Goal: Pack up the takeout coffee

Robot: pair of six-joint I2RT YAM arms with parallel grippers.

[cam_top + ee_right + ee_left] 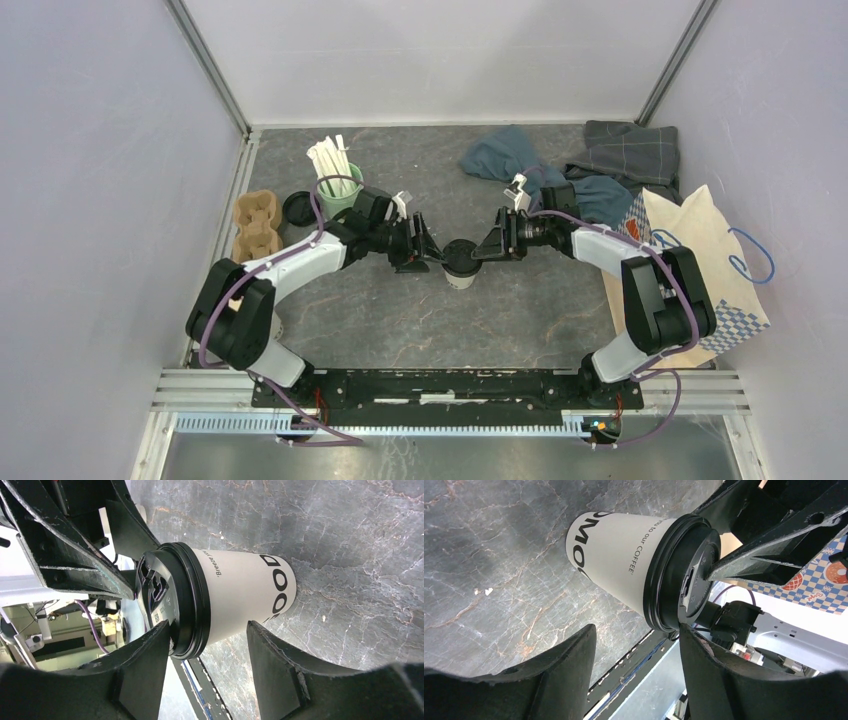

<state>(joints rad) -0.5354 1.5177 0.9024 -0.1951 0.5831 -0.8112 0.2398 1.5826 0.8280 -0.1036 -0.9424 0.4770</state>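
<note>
The takeout coffee, a white paper cup [461, 277] with a black lid [460, 254], stands upright mid-table. It shows large in the left wrist view [619, 560] and the right wrist view [245, 595]. My left gripper [428, 256] is open just left of the lid, with one fingertip [689, 640] at the lid's rim. My right gripper [488, 247] is open just right of the lid, with one fingertip [157, 640] against the lid's top edge. Each gripper's upper finger reaches over the lid top. Neither grips the cup.
A mint-green mug of white sticks [338, 188], a loose black lid [297, 208] and a brown cardboard cup carrier [256, 226] stand at the back left. Blue-grey cloths [520, 160] lie at the back right. A paper bag [700, 260] with blue handles stands by the right arm.
</note>
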